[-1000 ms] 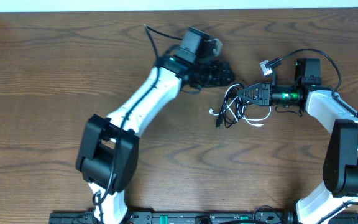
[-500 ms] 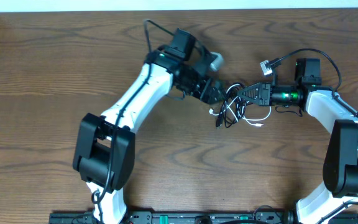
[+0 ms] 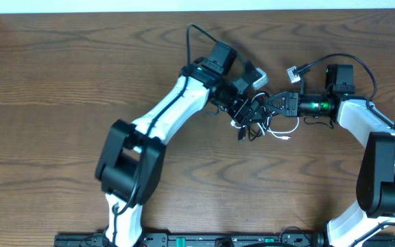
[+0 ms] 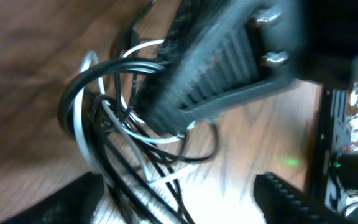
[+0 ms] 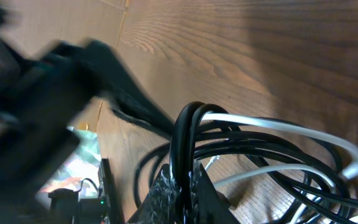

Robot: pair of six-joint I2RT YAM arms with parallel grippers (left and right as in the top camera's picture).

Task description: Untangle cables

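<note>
Cables (image 3: 254, 127), black and white, pinched tight in right gripper (image 3: 265, 104); flanked by left gripper (image 3: 247, 113), fingers spread apart.

No text, label, brand, number or sign can be read in any of the three views. The cables (image 3: 252, 129), the left gripper (image 3: 247, 110) and the right gripper (image 3: 266, 103) beside them show no legible lettering. Neither does the wooden table (image 3: 60, 82) around the cables. In the left wrist view, the dark equipment (image 4: 347, 162) beyond the cables has a few small lit spots, but they are too blurred to read as characters.
</note>
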